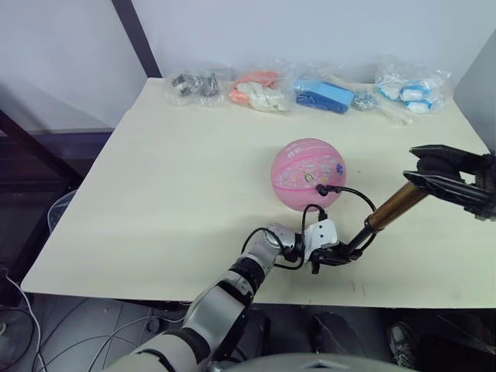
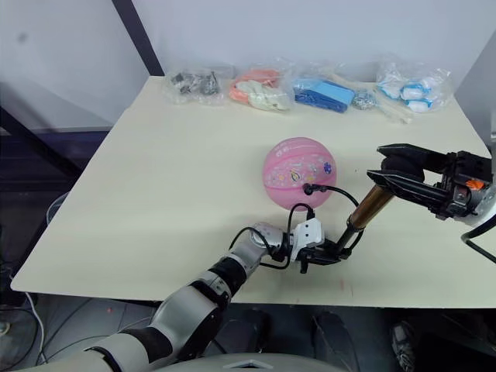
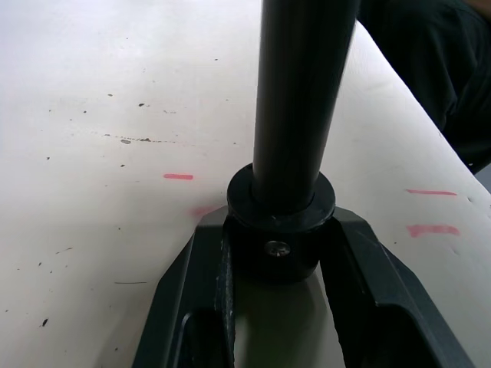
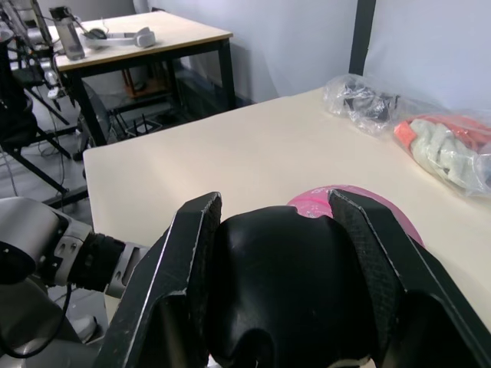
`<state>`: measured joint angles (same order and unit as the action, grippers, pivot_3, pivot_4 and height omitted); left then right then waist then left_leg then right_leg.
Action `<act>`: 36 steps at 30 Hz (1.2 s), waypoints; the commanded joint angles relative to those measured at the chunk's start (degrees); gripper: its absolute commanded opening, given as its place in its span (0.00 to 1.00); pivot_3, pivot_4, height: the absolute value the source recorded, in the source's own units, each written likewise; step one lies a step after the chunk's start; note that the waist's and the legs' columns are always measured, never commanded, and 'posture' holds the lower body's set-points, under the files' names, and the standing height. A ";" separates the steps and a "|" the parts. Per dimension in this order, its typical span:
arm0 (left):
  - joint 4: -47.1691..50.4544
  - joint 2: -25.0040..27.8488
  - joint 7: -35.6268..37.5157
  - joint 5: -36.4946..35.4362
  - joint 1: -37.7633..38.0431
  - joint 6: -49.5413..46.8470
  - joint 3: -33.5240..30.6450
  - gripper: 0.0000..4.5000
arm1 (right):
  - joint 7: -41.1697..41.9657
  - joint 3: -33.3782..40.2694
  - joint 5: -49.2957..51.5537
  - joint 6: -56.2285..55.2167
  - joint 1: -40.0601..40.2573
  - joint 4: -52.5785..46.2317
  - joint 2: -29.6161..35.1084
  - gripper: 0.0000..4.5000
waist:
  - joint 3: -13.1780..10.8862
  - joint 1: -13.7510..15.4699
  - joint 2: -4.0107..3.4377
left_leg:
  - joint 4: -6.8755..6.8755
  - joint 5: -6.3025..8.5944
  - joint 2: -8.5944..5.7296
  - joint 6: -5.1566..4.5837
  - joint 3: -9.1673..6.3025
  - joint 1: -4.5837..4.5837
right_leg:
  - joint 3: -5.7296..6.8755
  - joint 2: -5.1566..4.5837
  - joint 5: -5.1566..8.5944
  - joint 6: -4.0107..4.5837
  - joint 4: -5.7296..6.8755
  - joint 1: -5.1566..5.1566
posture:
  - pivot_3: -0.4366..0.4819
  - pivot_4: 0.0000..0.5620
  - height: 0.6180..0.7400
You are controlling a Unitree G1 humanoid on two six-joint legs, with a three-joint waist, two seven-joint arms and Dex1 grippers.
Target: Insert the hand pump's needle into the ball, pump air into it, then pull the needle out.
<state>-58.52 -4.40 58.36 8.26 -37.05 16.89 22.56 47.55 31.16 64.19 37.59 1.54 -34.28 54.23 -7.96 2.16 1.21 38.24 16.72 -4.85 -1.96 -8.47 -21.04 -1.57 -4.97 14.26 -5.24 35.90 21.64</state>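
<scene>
Left tool (image 1: 329,258) is clamping the hand pump (image 1: 394,206) base above the table (image 1: 155,194) – right tool (image 1: 434,164) is gripping its T-handle (image 4: 288,287) for pumping the ball (image 1: 308,172).

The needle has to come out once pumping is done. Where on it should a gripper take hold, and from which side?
Probably the small black fitting where the hose enters the ball, not the limp hose. It juts from the ball's near right side, so come from there and pull straight outward. Both grippers are busy: left gripper on the hand pump base, right gripper on its handle.
</scene>
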 commanded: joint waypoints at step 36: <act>-4.82 2.10 -0.99 2.01 1.93 -2.62 0.63 0.24 | -1.05 1.46 7.50 5.16 -10.82 4.44 4.00 0.39 | -0.12 -0.89 -0.43 | 0.06 -0.01 -0.12 -0.02 -0.03 -0.13 | -0.01 -0.10 -0.03 0.01 0.01 0.02 | 0.48 0.27 1.00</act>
<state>-58.51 -4.16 58.75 7.77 -37.23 17.18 22.44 47.09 27.14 66.89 42.47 -7.08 -29.87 57.09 -8.07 1.27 0.78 38.29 16.71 -4.96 -1.98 -8.49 -21.19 -1.58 -5.08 14.23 -5.23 35.91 21.67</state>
